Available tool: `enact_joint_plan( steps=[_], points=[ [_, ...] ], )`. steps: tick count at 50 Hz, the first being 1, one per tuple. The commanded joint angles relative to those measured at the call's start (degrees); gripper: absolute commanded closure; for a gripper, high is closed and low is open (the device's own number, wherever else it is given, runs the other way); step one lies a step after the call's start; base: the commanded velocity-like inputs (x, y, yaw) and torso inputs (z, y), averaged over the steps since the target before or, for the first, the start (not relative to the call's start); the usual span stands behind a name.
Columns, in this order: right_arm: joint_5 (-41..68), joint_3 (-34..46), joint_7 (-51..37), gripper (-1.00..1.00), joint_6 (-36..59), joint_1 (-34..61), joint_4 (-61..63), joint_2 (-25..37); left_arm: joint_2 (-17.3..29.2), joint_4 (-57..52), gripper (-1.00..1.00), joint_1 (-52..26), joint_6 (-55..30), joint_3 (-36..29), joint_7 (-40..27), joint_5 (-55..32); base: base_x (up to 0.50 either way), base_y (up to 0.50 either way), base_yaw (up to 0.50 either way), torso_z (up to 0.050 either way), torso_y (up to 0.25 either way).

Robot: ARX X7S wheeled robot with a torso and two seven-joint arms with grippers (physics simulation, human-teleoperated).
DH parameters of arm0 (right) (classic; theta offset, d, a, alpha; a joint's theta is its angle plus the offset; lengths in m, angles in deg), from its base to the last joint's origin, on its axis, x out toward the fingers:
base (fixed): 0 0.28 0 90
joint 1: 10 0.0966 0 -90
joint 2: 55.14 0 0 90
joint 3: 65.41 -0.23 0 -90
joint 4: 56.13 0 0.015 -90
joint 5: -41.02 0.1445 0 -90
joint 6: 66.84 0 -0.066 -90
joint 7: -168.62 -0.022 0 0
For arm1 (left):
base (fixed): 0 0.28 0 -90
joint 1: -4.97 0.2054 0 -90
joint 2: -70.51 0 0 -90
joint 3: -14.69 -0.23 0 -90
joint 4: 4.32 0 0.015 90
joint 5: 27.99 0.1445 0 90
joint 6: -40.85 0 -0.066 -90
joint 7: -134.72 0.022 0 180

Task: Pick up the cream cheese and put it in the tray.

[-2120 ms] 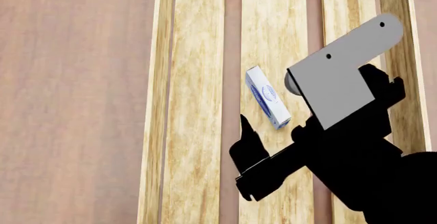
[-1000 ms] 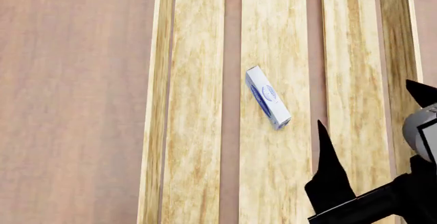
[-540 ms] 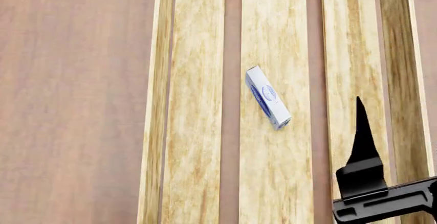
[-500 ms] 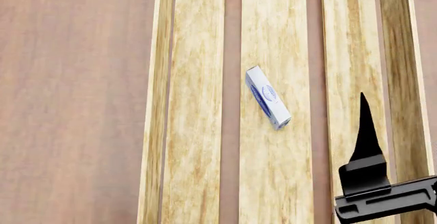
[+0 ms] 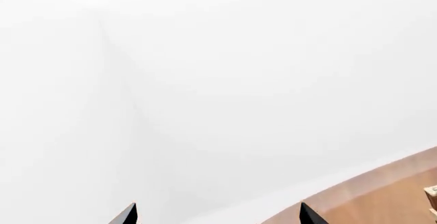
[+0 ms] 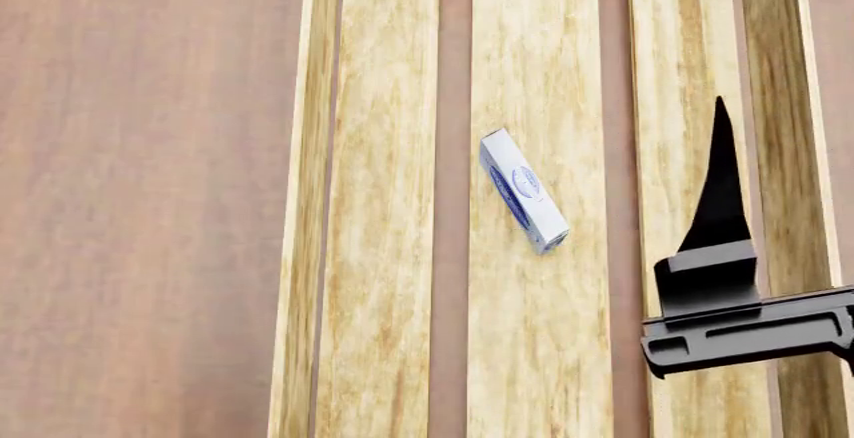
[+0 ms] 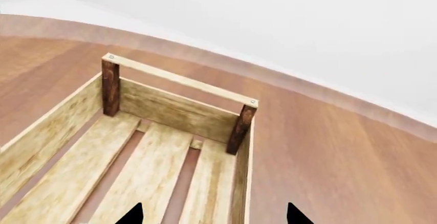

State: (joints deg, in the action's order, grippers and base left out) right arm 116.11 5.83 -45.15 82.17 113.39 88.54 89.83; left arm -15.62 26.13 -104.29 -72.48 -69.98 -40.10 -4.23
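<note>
The cream cheese (image 6: 523,203), a small white box with a blue oval logo, lies at a slant on the middle slat of the tray (image 6: 315,158). Nothing touches it. To its right, one black finger (image 6: 721,193) of my right gripper points up over the tray's right slat; the second finger is off frame. In the right wrist view my right gripper (image 7: 213,213) is open and empty, facing the tray's end rail (image 7: 179,79) and dark corner posts. My left gripper (image 5: 217,214) is open and empty, facing a white wall, and the head view does not show it.
The brown wooden table (image 6: 147,208) runs along the tray's left side. Its curved edge (image 5: 382,183) shows in the left wrist view against the white wall, and a wooden corner (image 5: 431,197) shows at that view's edge.
My right gripper has drawn away from above the cream cheese to the right side of the tray, and its finger now reaches higher in the head view. The cream cheese has not moved.
</note>
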Motion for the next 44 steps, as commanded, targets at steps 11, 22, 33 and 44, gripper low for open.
enact_joint_plan(
  steps=[11, 22, 33, 44],
  points=[
    [6.8, 2.0, -7.1, -1.0, -1.3, 8.9, 2.2, 1.6, -3.9, -0.4, -1.0, -29.3, -19.2, -3.2, 17.9, 13.1, 0.0, 0.0, 0.0, 0.0, 0.0],
    [5.3, 2.9, -7.4, -1.0, -2.1, 9.5, 3.3, 0.6, -3.9, -0.4, -1.0, -35.9, -26.9, -6.5, 21.0, 17.2, 0.0, 0.0, 0.0, 0.0, 0.0],
    [7.0, 4.1, -9.8, -1.0, -2.8, 12.3, 3.1, 0.8, -3.9, -0.4, -1.0, -57.4, -48.1, -25.5, 40.0, 42.1, 0.0, 0.0, 0.0, 0.0, 0.0],
    [6.3, 3.3, -10.2, -1.0, -3.9, 11.9, 3.3, 0.6, -3.9, -0.4, -1.0, -47.2, -36.1, -13.6, 26.9, 25.9, 0.0, 0.0, 0.0, 0.0, -0.001]
  ],
)
